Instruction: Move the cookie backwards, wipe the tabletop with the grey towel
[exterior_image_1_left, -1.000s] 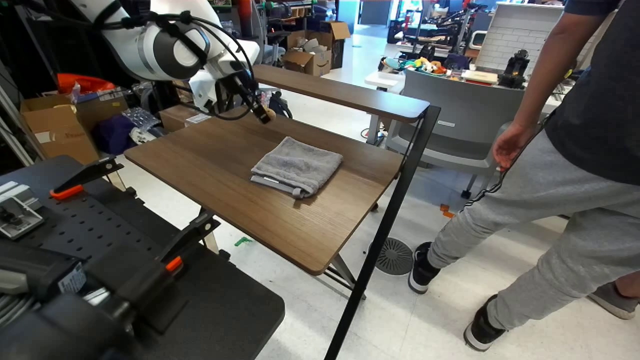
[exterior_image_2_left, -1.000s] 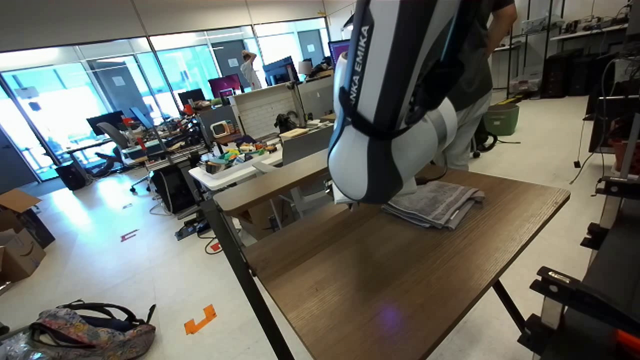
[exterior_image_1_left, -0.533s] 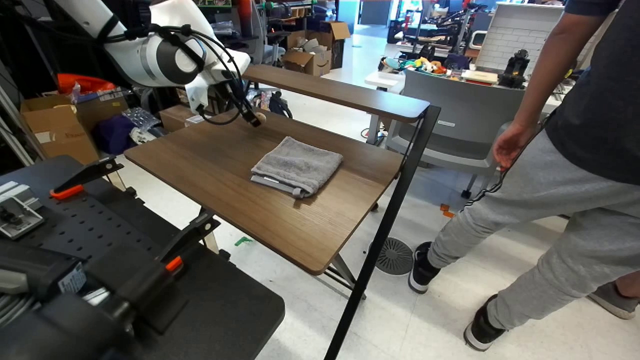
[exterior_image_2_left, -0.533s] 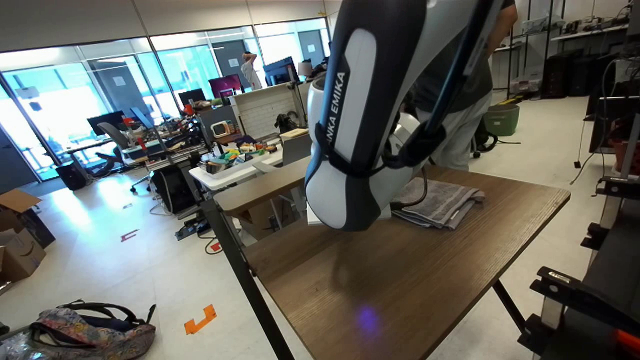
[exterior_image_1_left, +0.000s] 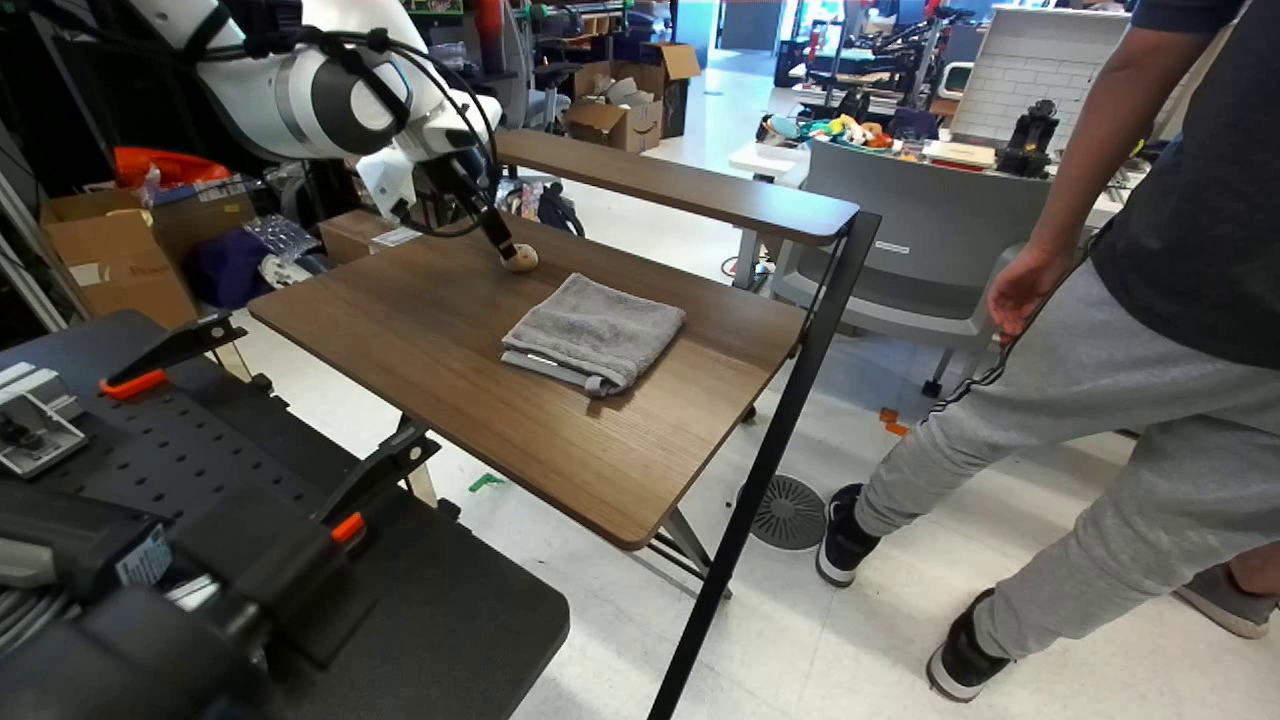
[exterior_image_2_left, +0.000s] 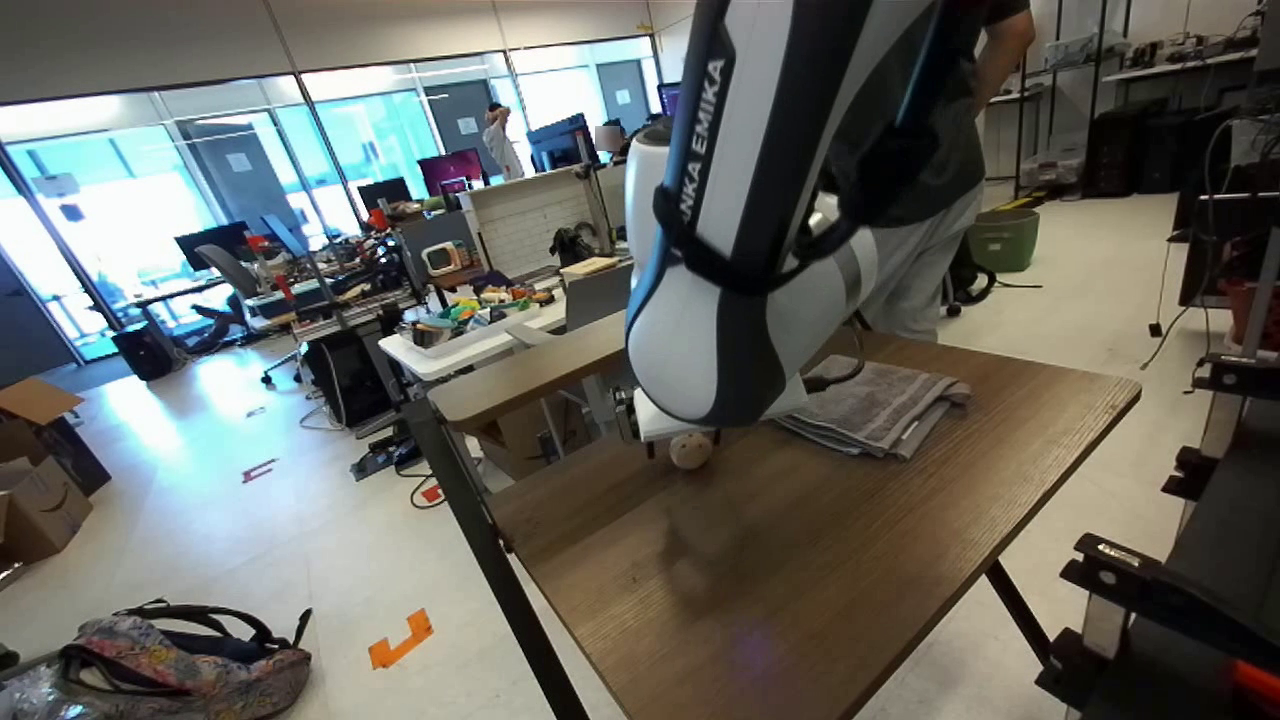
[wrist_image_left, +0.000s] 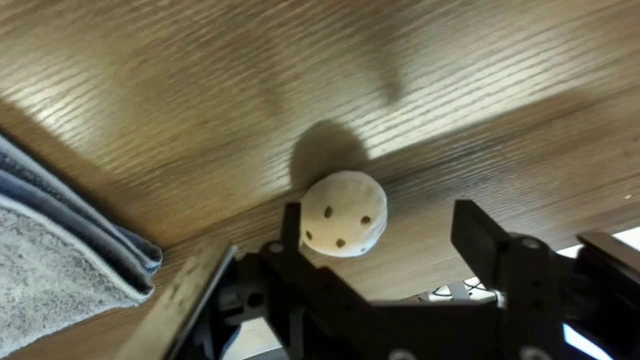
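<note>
Dotted cookie (wrist_image_left: 345, 214): left of the folded grey towel (exterior_image_1_left: 595, 335) and apart from it in both exterior views, near the far edge of the wood-grain tabletop (exterior_image_1_left: 400, 320); the shadow (wrist_image_left: 325, 147) meeting the cookie's side suggests that it rests there.
Jaws: wide; your Robotiq gripper (wrist_image_left: 380, 220) has the cookie between its fingers (wrist_image_left: 475, 234), right up by the left one in the wrist view, contact unclear, with a clear gap to the right one.
Cookie's feel: probably light and slightly soft, so a brush from that left finger may roll it.
Cookie hold: centre it, then squeeze gently across its widest part; if you are letting go, rise straight up.
Towel's feel: limp and light, likely not slippery, though its layers may shift apart.
Towel hold: pinch deep through every layer; a single corner probably unfolds on you.
Tabletop sheen: looks smooth, so expect easy gliding under light pressure.
</note>
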